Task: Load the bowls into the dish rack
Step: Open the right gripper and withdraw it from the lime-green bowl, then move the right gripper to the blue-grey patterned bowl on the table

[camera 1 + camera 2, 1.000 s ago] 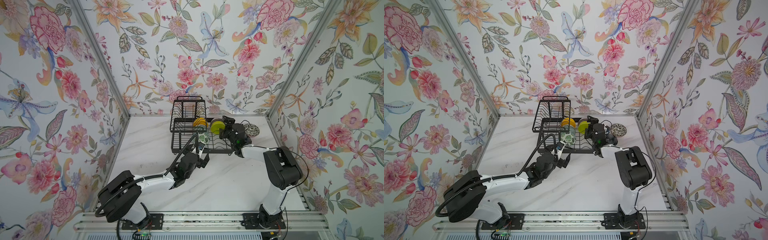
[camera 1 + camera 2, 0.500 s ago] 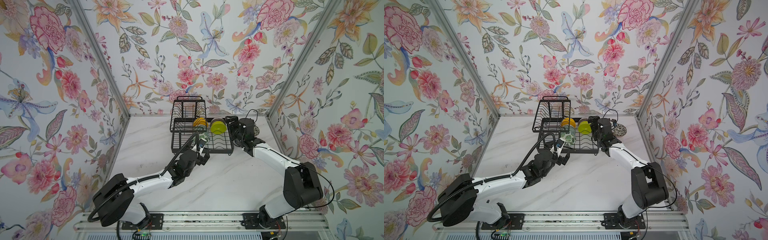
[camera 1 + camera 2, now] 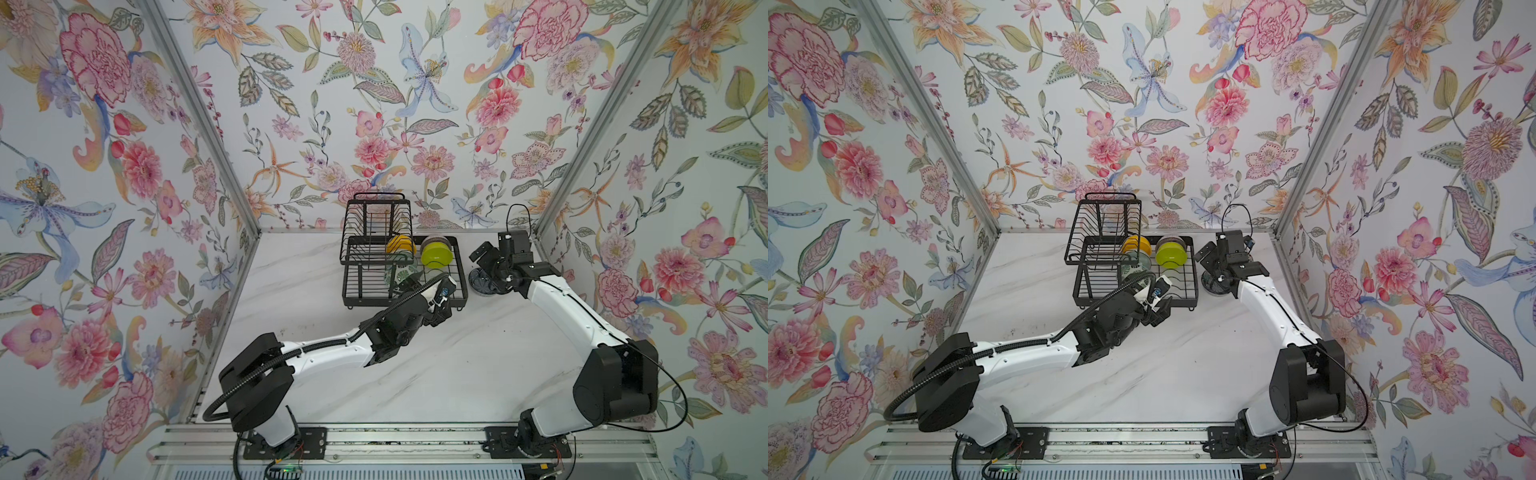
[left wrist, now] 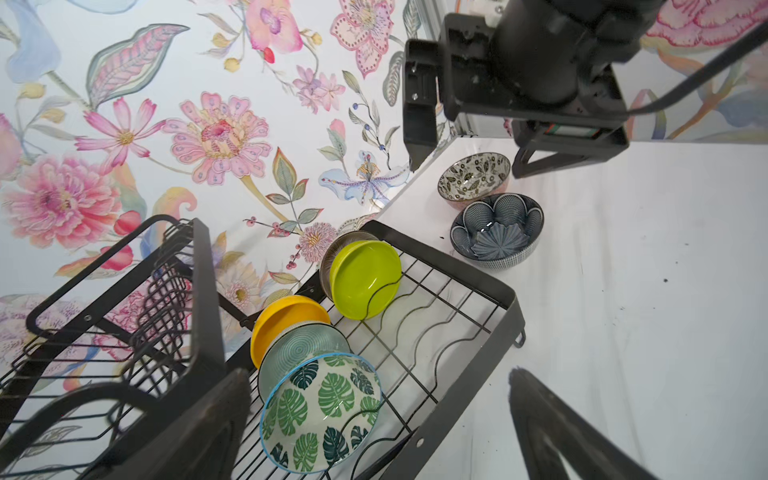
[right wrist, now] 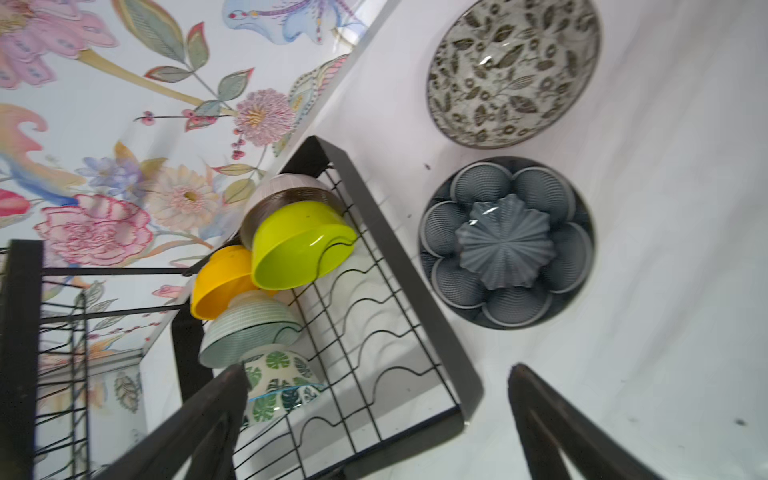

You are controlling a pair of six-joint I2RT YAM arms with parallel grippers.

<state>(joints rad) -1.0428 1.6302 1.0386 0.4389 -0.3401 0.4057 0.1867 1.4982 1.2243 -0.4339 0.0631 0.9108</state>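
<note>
I count seven bowls, one rack and two arms. The black wire two-tier dish rack (image 4: 461, 409) sits at the far side of the white marble bench (image 3: 415, 365). Five bowls stand on edge in its lower tray. Three make one row, packed one against the next: the plain yellow bowl (image 4: 286, 320), the pale aqua ringed bowl (image 4: 303, 349) and the white bowl with green leaves (image 4: 320, 411). The other two make a pair alongside: the pink-brown ribbed bowl (image 5: 286, 191), with the lime green bowl (image 4: 365, 278) leaning against it. The remaining two bowls sit mouth-up on the bench just beside the rack's right edge in both top views. These are the dark blue bowl with a flower pattern (image 4: 496, 230) and the black-and-white leaf-patterned bowl (image 4: 473, 176), close beside each other. My left claw (image 4: 378, 374) hangs over the tray's near end with its jaws spread wide, gripping nothing. My right claw (image 5: 378, 369) hovers above the two bench bowls, also wide open and gripping nothing.
</note>
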